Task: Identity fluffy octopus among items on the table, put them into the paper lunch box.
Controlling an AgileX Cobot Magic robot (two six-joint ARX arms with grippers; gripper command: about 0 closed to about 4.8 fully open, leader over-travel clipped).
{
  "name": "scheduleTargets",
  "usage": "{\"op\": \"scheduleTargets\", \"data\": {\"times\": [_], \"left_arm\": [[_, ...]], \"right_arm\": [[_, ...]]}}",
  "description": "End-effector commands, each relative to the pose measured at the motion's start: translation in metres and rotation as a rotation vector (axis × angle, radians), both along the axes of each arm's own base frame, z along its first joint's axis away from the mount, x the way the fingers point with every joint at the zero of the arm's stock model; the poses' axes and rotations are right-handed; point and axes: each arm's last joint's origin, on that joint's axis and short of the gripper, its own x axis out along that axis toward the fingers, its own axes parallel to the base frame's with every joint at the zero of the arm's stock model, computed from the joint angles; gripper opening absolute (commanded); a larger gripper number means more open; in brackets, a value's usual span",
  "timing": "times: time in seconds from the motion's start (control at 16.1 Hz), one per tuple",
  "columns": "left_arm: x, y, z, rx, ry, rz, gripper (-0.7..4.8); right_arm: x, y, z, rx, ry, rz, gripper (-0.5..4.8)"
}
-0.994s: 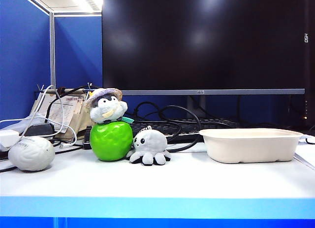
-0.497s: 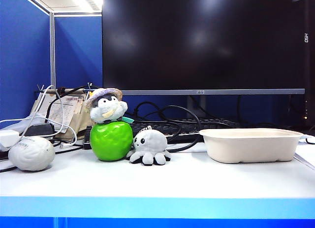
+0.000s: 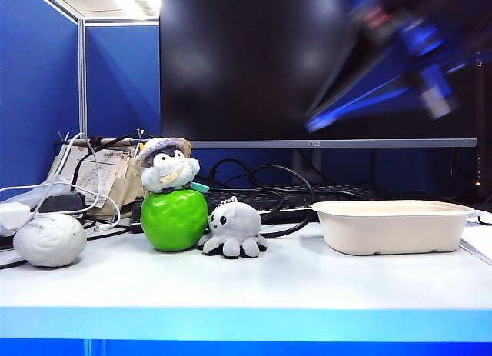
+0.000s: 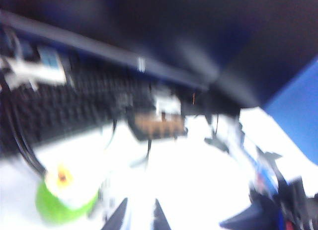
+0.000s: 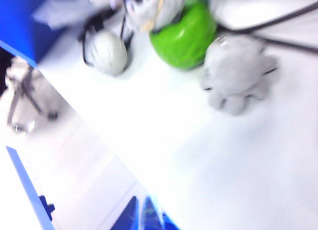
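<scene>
A soft grey plush octopus (image 3: 234,230) with stubby tentacles sits on the smooth white counter (image 3: 254,283), touching a glossy round green apple (image 3: 174,219) that carries a fuzzy hatted bird (image 3: 164,165). The matte, rounded paper lunch box (image 3: 392,226) lies well apart. The right gripper (image 5: 142,213), fingers pressed together, hangs clear above the octopus (image 5: 234,73); the left gripper (image 4: 137,216), fingers spread, is blurred near the apple (image 4: 58,206).
</scene>
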Motion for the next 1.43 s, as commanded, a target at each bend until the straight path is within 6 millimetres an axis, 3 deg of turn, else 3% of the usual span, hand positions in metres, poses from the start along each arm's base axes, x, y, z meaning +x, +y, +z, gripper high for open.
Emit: {"op": "scheduleTargets", "data": {"times": [0.06, 0.19, 0.37, 0.75, 0.87, 0.93, 1.06, 1.18, 1.43], "left_arm": [[0.018, -0.004, -0.021, 0.128, 0.098, 0.012, 0.62], [0.024, -0.005, -0.029, 0.181, 0.119, 0.012, 0.62], [0.025, -0.004, -0.029, 0.207, 0.104, 0.050, 0.62], [0.024, -0.004, -0.031, 0.201, 0.133, 0.022, 0.62], [0.021, -0.005, -0.036, 0.189, 0.190, -0.041, 0.62], [0.019, -0.006, -0.038, 0.185, 0.215, -0.062, 0.62], [0.019, -0.006, -0.039, 0.187, 0.232, -0.063, 0.62], [0.019, -0.006, -0.039, 0.185, 0.230, -0.066, 0.62], [0.019, -0.006, -0.039, 0.185, 0.228, -0.066, 0.62]], "right_arm": [[0.032, 0.020, 0.004, -0.014, 0.012, 0.004, 0.21], [0.048, 0.030, 0.006, -0.030, -0.105, 0.057, 0.21], [0.054, 0.032, 0.006, -0.021, -0.135, 0.037, 0.11], [0.080, 0.048, -0.021, -0.133, 0.034, 0.036, 0.24], [0.084, 0.050, -0.019, -0.133, 0.029, 0.038, 1.78], [0.085, 0.051, -0.016, -0.128, 0.020, 0.038, 2.03], [0.087, 0.052, -0.011, -0.121, 0.003, 0.039, 2.16], [0.088, 0.053, -0.008, -0.116, -0.005, 0.039, 2.81], [0.089, 0.054, -0.009, -0.105, -0.002, 0.052, 2.87]]}}
